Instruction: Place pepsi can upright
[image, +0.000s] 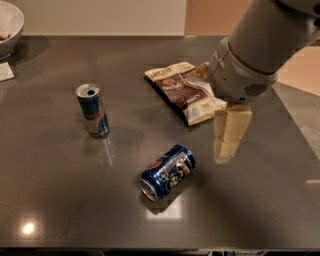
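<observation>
- The fingers (232, 125) stand wide apart: one seen as a cream column pointing down at the tabletop, the other's tip showing over the snack bag, with nothing visibly held.
- Gripper (225, 150): over the right part of the dark table (60, 190), at the end of a thick grey arm (260, 45) reaching in from the upper right corner.
- Gripper again: just past the near right corner of the snack bag (185, 92), and to the right of the pepsi can (167, 171), near it but clearly apart, no contact.
- Pepsi can: lying on its side on the table, near the middle and toward the front edge, not upright.
- Same can: silver top turned to the lower left, toward the front edge; dark blue body slanting up and to the right, red-and-white marks facing up.
- Slim blue-and-silver can (92, 110): standing upright on the left part of the table, open top showing, well apart from the pepsi can.
- Snack bag: lying flat, behind the pepsi can, partly hidden on its right side by the arm's wrist.
- White bowl (10, 25): at the far left corner, cut off by the edge of the view.
- White card or paper (6, 71): flat at the left edge, below the bowl.
</observation>
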